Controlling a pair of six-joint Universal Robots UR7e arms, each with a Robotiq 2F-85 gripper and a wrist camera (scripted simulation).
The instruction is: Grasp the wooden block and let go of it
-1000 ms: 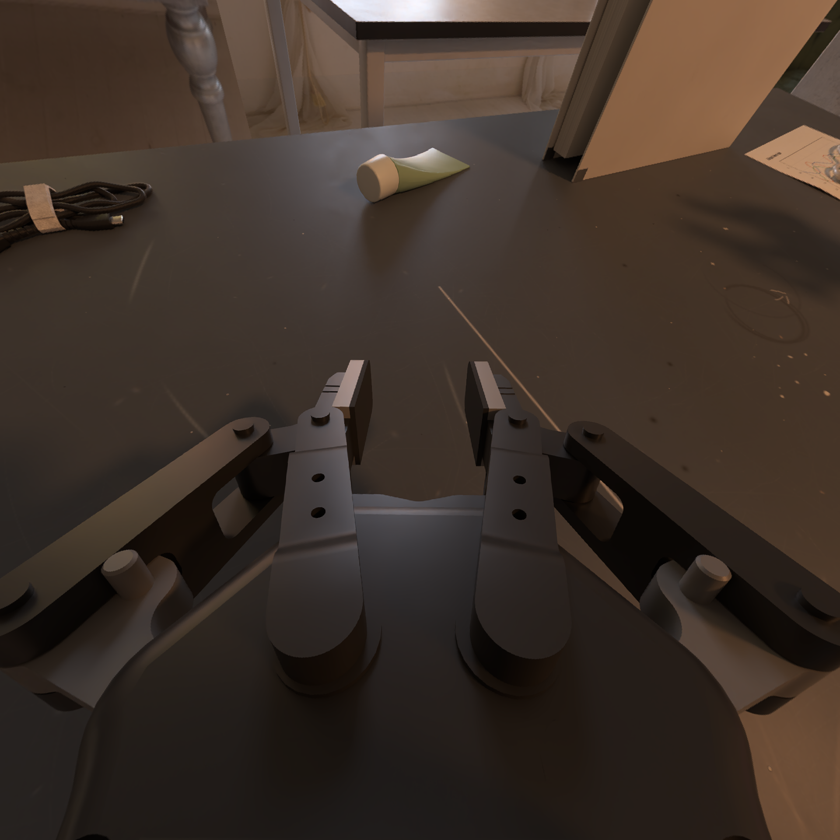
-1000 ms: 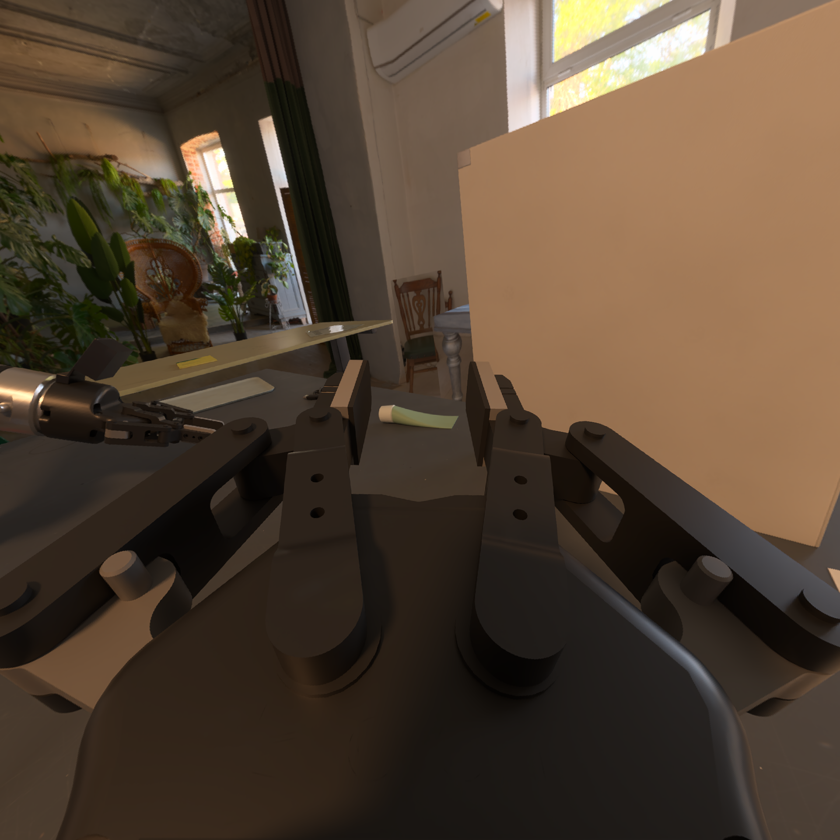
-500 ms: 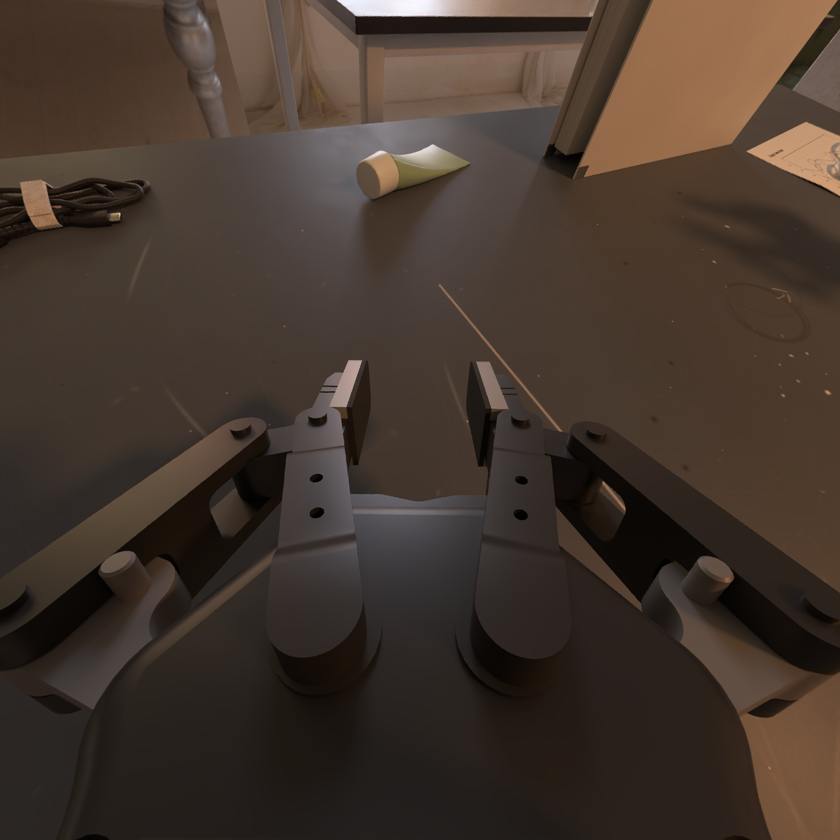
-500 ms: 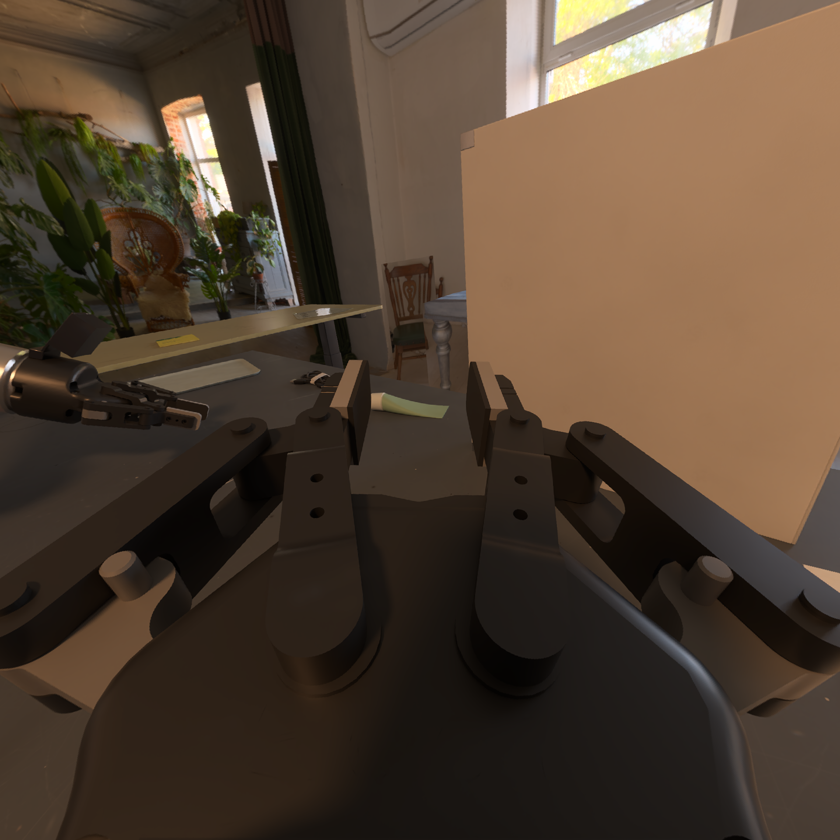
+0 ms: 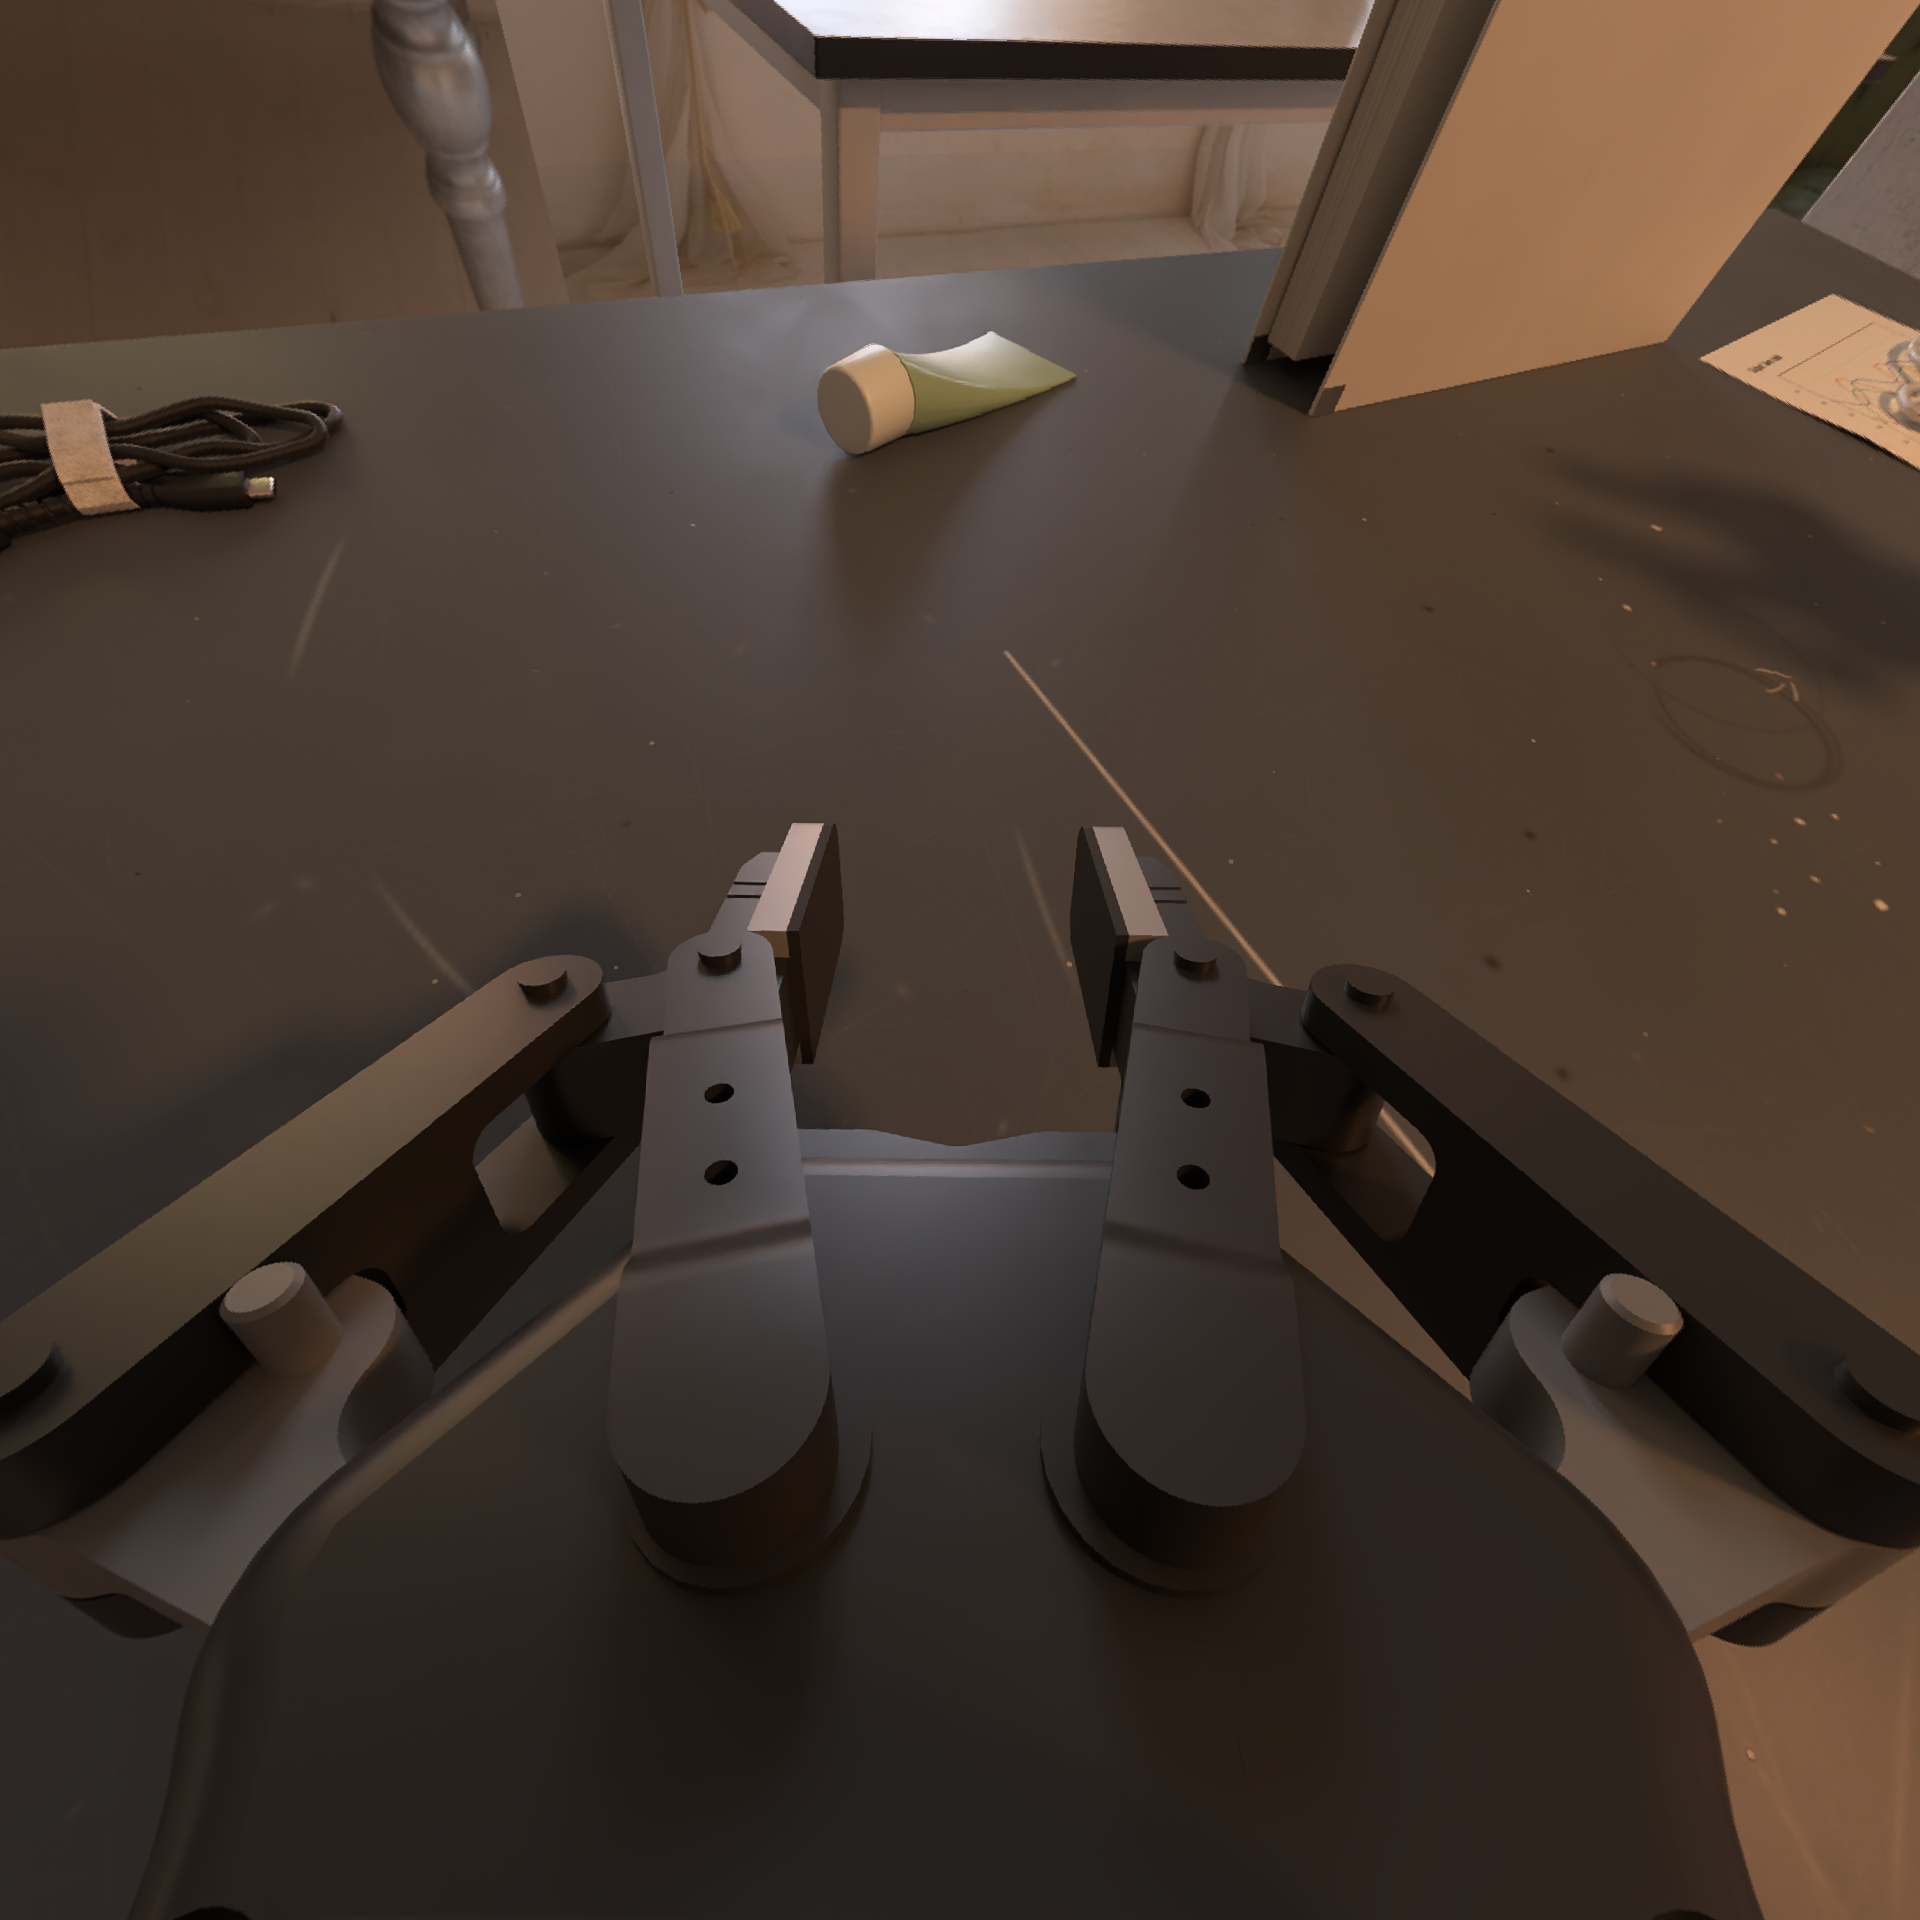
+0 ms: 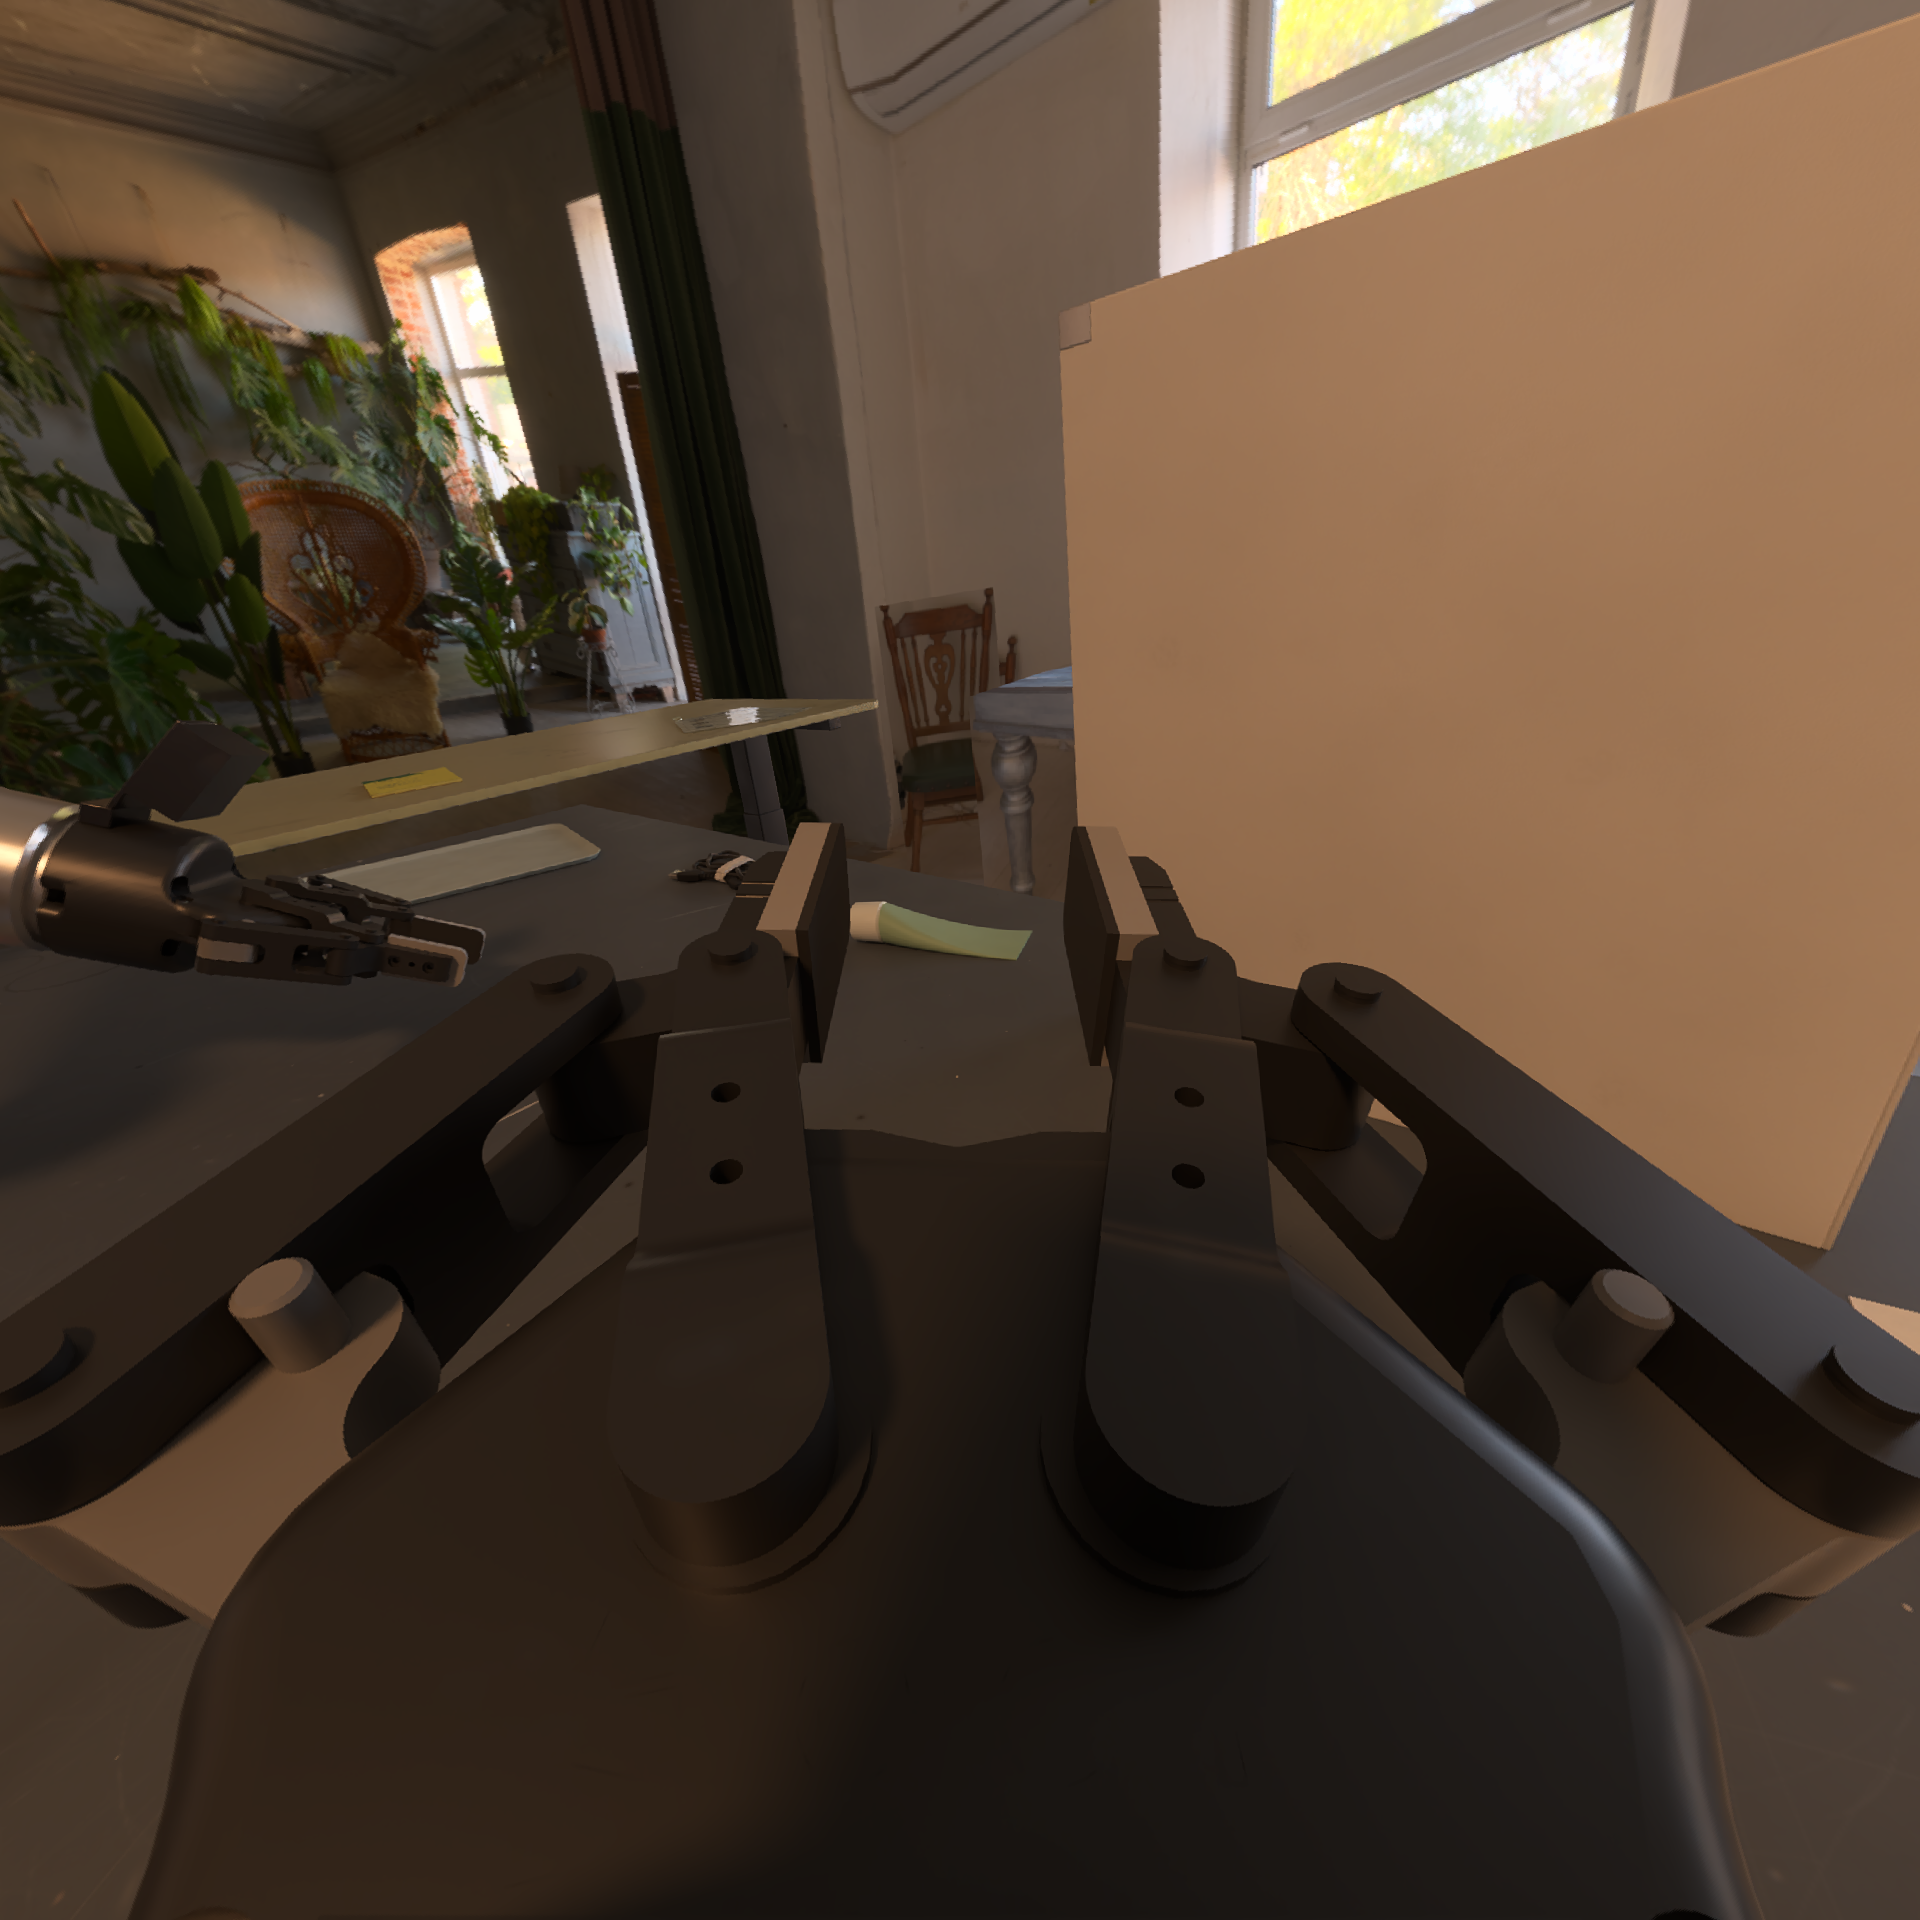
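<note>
No wooden block can be made out in either wrist view, so its place relative to either pincer cannot be told. The left gripper [image 5: 956,925] hangs low over the dark table [image 5: 644,665], its two fingers spread apart with only bare tabletop between the pads. Ahead of it, well apart, lies one green tube with a white cap [image 5: 930,400], on its side, cap toward the camera. Far to the left rests one coiled black cable bound with a pale strap [image 5: 145,457]. At the far right edge lies one printed sheet of paper [image 5: 1829,384], and just beside it stands one tall beige panel [image 5: 1621,177] upright on the table. The right gripper [image 6: 951,925] also has its fingers apart and holds nothing; the same tube shows between its fingertips, farther off. In that view the panel rises close on the right, one flat pale tray [image 6: 468,862] lies on the table to the left, and the left gripper appears beyond, above the table.
</note>
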